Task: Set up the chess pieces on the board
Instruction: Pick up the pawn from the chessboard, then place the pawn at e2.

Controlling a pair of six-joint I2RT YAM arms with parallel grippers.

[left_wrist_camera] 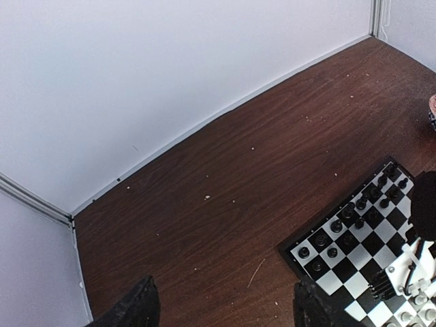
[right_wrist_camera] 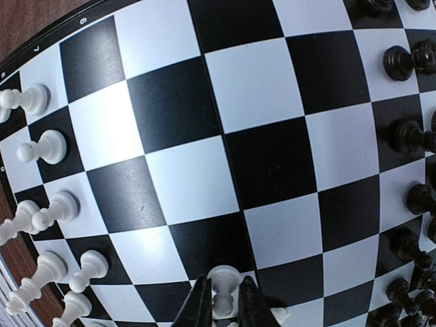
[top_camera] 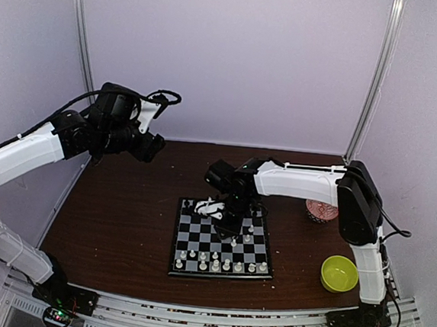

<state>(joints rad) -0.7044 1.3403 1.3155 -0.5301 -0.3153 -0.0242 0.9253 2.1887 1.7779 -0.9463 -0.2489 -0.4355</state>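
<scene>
The board (top_camera: 190,227) lies flat on the brown table, right of centre. White chess pieces (top_camera: 217,264) line its near rows and black pieces (left_wrist_camera: 354,212) its far rows. In the right wrist view the white pieces (right_wrist_camera: 41,146) stand at the left and the black ones (right_wrist_camera: 409,136) at the right. My right gripper (right_wrist_camera: 221,308) hangs low over the board (right_wrist_camera: 259,157), its fingers shut on a white pawn (right_wrist_camera: 223,281) that stands at a square's edge. My left gripper (left_wrist_camera: 221,310) is open and holds nothing, raised above bare table left of the board (left_wrist_camera: 320,262).
A red-patterned bowl (top_camera: 321,211) stands right of the board, partly behind the right arm. A yellow-green bowl (top_camera: 339,273) sits at the near right. Pale crumbs (left_wrist_camera: 207,197) dot the table. White walls close the back and sides.
</scene>
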